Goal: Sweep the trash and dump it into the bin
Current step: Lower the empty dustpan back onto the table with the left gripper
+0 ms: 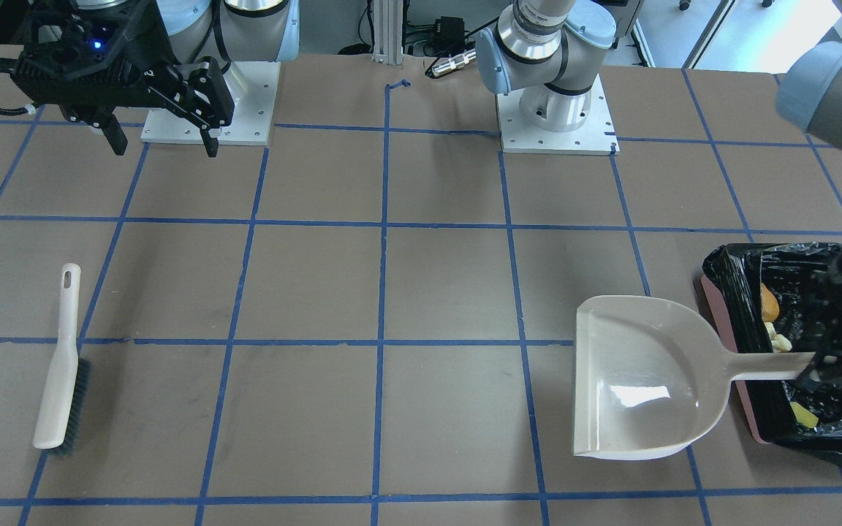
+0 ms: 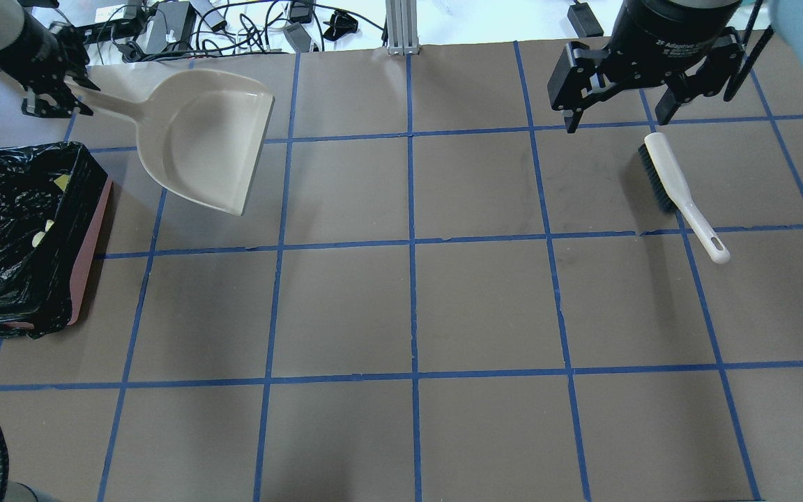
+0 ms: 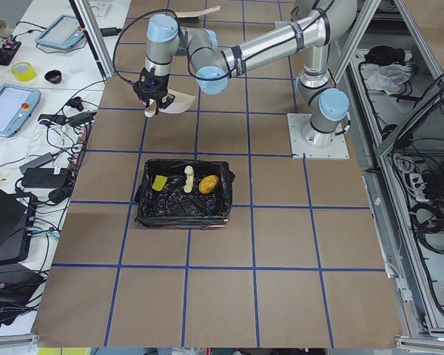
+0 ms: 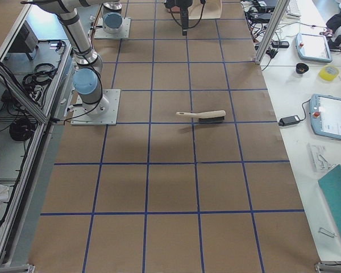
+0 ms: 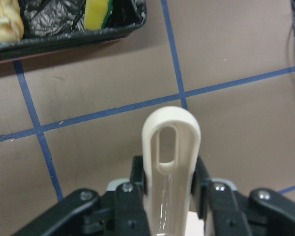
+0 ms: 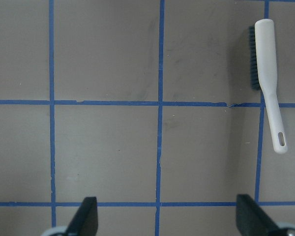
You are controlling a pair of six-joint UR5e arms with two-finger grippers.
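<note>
**Dumping looks done: all three pieces of trash lie in the bin**

Judging from the side view, the main work is finished. The bin point(image 3: 181, 220), with its crinkly black liner, holds the glossy orange lump point(image 3: 209, 183), the tan croissant-shaped piece point(image 3: 189, 180) and the yellow sponge piece point(image 3: 159, 183). They lie in a row on the liner, and I can see no scrap of trash anywhere on the counter point(image 2: 485, 307).

The beige dustpan point(image 1: 640, 372) shows a bare, shiny pan with nothing in it. The left gripper point(image 5: 170, 196) pinches its handle between both fingers, just below the hanging loop. The dustpan appears to be held clear of the counter, just beside the bin on the side toward the middle of the counter and no longer over it.

The right gripper point(image 2: 617, 122) is spread wide and holds nothing. It hovers above the counter nearer the handle end of the brush point(image 2: 686, 199). The brush lies flat on the counter on its own, well apart from the bin.

What is left, as I read it, is only tidying: the dustpan has not yet been set down and let go. Sweeping and tipping seem to need no more work.
</note>
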